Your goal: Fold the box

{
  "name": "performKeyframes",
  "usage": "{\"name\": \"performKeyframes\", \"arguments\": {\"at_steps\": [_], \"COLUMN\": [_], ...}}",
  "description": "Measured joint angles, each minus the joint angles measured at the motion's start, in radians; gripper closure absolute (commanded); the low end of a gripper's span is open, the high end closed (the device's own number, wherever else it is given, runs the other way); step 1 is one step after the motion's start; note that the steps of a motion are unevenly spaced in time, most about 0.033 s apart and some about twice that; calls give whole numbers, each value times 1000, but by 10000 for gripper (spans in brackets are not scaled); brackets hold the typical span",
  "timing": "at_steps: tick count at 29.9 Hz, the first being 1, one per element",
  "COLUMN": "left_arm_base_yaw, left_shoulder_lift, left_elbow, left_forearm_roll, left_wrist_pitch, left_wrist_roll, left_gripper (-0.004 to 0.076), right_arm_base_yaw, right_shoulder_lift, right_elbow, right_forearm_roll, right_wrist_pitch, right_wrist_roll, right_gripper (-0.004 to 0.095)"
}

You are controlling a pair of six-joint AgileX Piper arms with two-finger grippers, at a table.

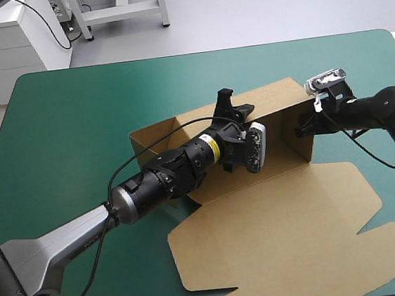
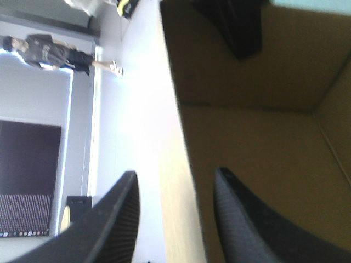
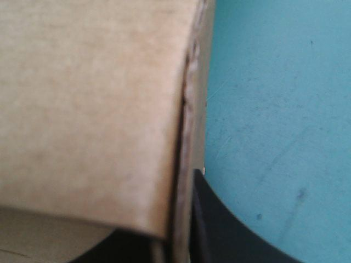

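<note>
Box (image 1: 275, 210) of brown board sits mid-table on the teal-green cover (image 1: 74, 118), its back wall and 2 side walls standing up and the big lid flap lying flat on the near side. The left gripper (image 1: 234, 105) reaches in across the tray to the back wall. Its 2 black fingers (image 2: 118, 219) are spread apart and straddle the wall's top edge, 1 finger inside the box and 1 outside. The rim of the board runs between them, and neither finger plainly presses on it. The right gripper (image 1: 306, 128) comes in from outside at the right side wall. From its own camera the fingertips (image 3: 230, 230) are nearly closed and pinch that wall, with board filling the space between and ahead of them and bare cover beside the outer finger.
</note>
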Motion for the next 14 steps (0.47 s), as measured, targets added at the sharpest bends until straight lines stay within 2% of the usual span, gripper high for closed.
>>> {"name": "performKeyframes", "arguments": {"at_steps": [4,6,8,10,11,14], "left_arm_base_yaw": [-27,-51,-78,-107,-118,-132], "left_shoulder_lift": [-13,-27,-49,-79,-92,-146], "left_elbow": [1,1,2,4,4,4], "left_forearm_roll": [3,3,3,4,4,4], "left_wrist_pitch": [-68,-76,-76,-63,-54,5], "left_wrist_roll": [-74,-104,-135,-186,-211,-285], "left_gripper": [435,484,573,703,726,723], "right_arm_base_yaw": [5,6,6,6,6,6], "right_shoulder_lift": [0,-1,-1,-1,-1,-2], "right_elbow": [-1,-1,-1,-1,-1,-1], "right_forearm_roll": [-25,-35,-42,-47,-49,-52], "right_wrist_pitch": [-8,-16,-21,-26,-27,-29], "right_wrist_roll": [33,56,73,94,100,121], "right_gripper": [907,907,908,907,907,906]}}
